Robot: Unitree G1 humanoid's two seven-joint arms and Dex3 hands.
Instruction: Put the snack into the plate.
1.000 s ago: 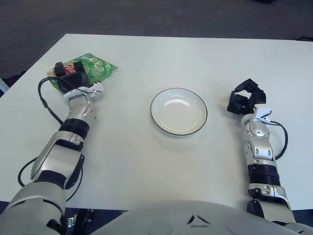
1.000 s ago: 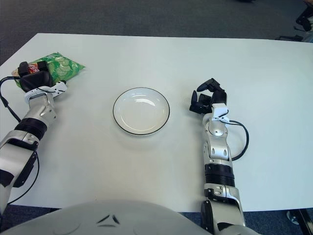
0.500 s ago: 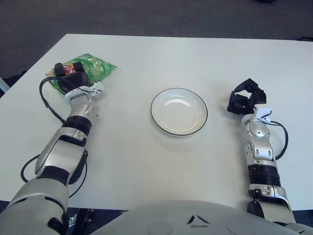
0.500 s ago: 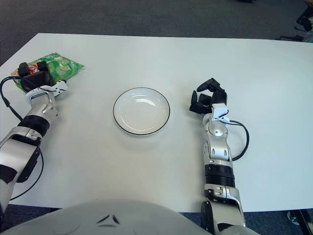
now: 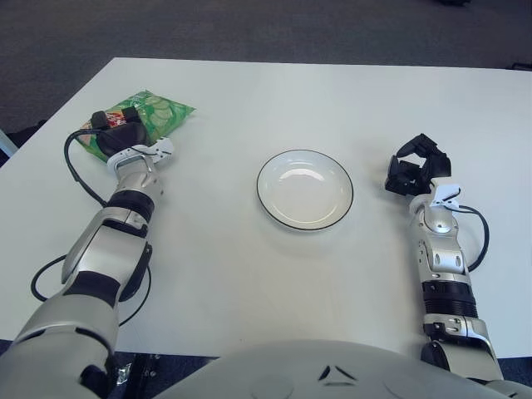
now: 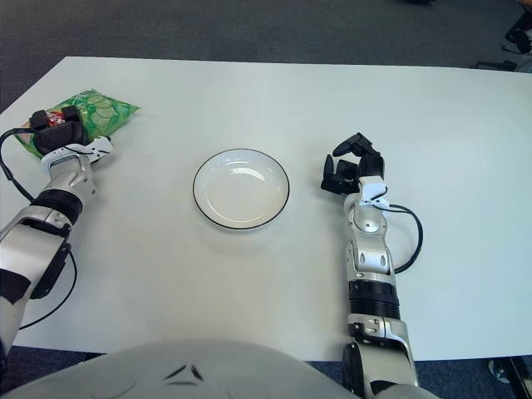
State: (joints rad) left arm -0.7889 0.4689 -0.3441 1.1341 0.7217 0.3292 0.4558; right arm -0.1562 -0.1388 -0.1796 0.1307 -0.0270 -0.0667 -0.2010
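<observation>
Snack [image 5: 151,111] slightly farther left, not yet held.

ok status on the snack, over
Left robot hand closing on snack bag at table's far left. Right robot hand idle beside plate, its right. Plate empty, path unobstructed.

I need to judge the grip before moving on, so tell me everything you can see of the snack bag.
The snack bag is a glossy green packet printed with pale round slices, with a red patch near its left end. It looks like crinkly plastic film, lying flat near the table's far left corner. The left hand sits over its near end, dark fingers on it, hiding that part. It lies well to the left of the plate, apart from it.
</observation>
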